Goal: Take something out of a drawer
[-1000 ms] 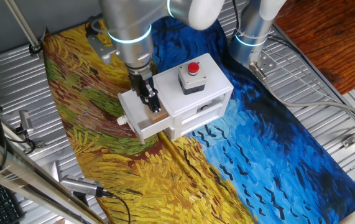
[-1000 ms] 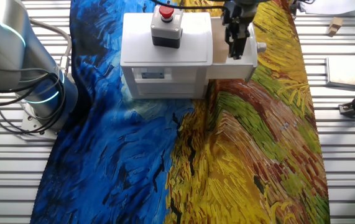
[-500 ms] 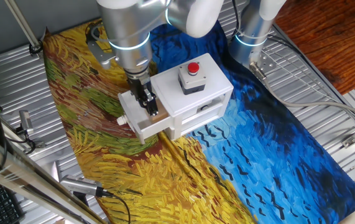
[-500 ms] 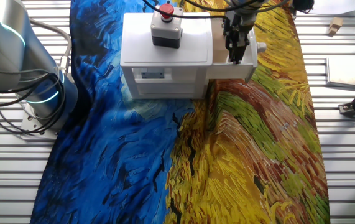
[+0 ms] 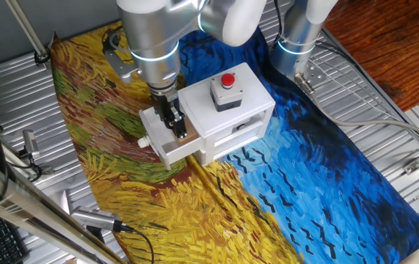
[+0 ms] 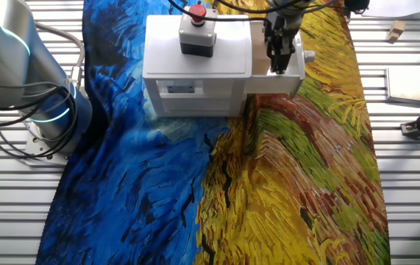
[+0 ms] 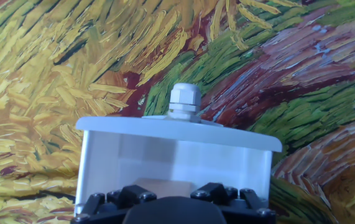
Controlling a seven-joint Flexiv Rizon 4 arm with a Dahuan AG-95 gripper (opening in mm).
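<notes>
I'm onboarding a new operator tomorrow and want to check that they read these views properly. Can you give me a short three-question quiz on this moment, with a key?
1. True or false: the drawer is pulled out of the white box.
2. Where is the gripper? A) over the red button B) down in the drawer C) over bare cloth
3. In the hand view, what tan thing shows just ahead of the fingers?

Key
1. True; it stands out to the side, knob outward.
2. B
3. The wooden block. Whether the fingers grip it cannot be told.
</notes>
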